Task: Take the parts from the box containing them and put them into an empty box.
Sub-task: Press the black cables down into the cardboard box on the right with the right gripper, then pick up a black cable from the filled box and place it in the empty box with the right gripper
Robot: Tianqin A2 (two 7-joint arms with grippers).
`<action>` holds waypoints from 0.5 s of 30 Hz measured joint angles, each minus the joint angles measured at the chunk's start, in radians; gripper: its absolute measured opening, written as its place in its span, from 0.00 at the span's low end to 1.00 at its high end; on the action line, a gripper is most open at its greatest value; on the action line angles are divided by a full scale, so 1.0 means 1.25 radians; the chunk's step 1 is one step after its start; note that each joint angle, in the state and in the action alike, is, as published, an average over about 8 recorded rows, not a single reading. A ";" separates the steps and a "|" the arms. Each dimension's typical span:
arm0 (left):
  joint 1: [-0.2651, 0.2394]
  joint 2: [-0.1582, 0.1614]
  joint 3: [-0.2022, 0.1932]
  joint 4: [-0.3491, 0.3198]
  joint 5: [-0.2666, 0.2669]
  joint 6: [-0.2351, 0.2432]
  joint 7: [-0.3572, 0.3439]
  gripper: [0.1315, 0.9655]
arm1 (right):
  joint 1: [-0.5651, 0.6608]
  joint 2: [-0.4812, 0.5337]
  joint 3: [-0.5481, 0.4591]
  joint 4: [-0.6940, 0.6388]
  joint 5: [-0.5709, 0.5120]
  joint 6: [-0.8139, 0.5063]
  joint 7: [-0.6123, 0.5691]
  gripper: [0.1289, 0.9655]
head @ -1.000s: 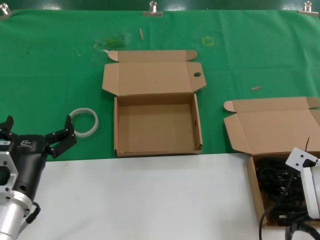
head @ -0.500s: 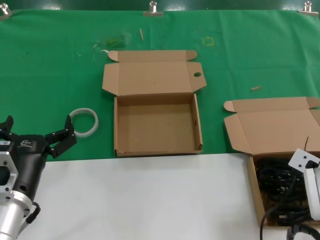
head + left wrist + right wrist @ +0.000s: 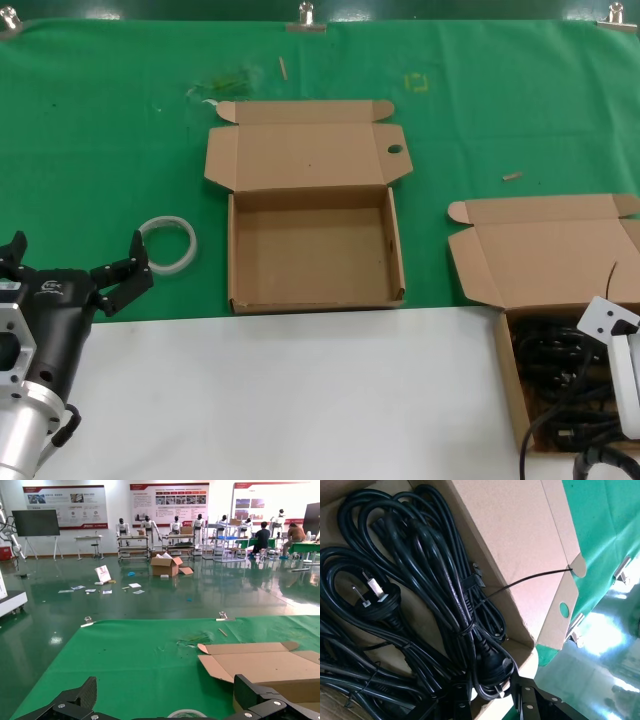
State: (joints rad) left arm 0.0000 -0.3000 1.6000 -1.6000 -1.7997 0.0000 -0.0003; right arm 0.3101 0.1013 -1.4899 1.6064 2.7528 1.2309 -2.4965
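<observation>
The empty box (image 3: 236, 250) lies open at the middle, its holed tab (image 3: 394, 150) at the far right of the lid. The box with the parts (image 3: 545, 255) lies open at the near right. It holds several looped bunches of black cables (image 3: 550, 365), which fill the right wrist view (image 3: 420, 580). My right gripper (image 3: 492, 692) is low inside this box, its fingers (image 3: 460, 697) closing on the plug end of one cable bunch (image 3: 490, 667). In the head view only its white wrist (image 3: 608, 322) shows. My left gripper (image 3: 72, 262) is open and empty at the near left.
A white ring (image 3: 167, 243) lies on the green cloth (image 3: 100, 150) just beyond my left gripper, also in the left wrist view (image 3: 186, 713). A white surface (image 3: 300, 390) covers the near table. Small scraps lie on the cloth farther back.
My right wrist has shifted slightly right and down over the cable box, then stayed still. The left arm has not moved.
</observation>
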 joint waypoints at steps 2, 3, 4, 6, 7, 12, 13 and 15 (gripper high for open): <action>0.000 0.000 0.000 0.000 0.000 0.000 0.000 1.00 | 0.000 0.000 0.001 0.000 0.000 0.000 0.000 0.23; 0.000 0.000 0.000 0.000 0.000 0.000 0.000 1.00 | 0.001 0.000 0.001 0.000 0.000 0.001 0.000 0.22; 0.000 0.000 0.000 0.000 0.000 0.000 0.000 1.00 | 0.001 0.000 0.001 0.001 0.000 0.001 0.000 0.22; 0.000 0.000 0.000 0.000 0.000 0.000 0.000 1.00 | 0.001 0.000 0.000 0.003 0.000 0.003 0.001 0.21; 0.000 0.000 0.000 0.000 0.000 0.000 0.000 1.00 | 0.002 0.000 -0.002 0.005 0.000 0.005 0.002 0.20; 0.000 0.000 0.000 0.000 0.000 0.000 0.000 1.00 | 0.005 0.000 -0.017 0.025 0.000 0.022 0.013 0.19; 0.000 0.000 0.000 0.000 0.000 0.000 0.000 1.00 | 0.006 0.000 -0.023 0.031 0.000 0.028 0.017 0.19; 0.000 0.000 0.000 0.000 0.000 0.000 0.000 1.00 | 0.009 0.000 -0.036 0.047 0.000 0.041 0.024 0.19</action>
State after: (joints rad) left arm 0.0000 -0.3000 1.6000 -1.6000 -1.7997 0.0000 -0.0003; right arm 0.3213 0.1013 -1.5343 1.6656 2.7525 1.2819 -2.4660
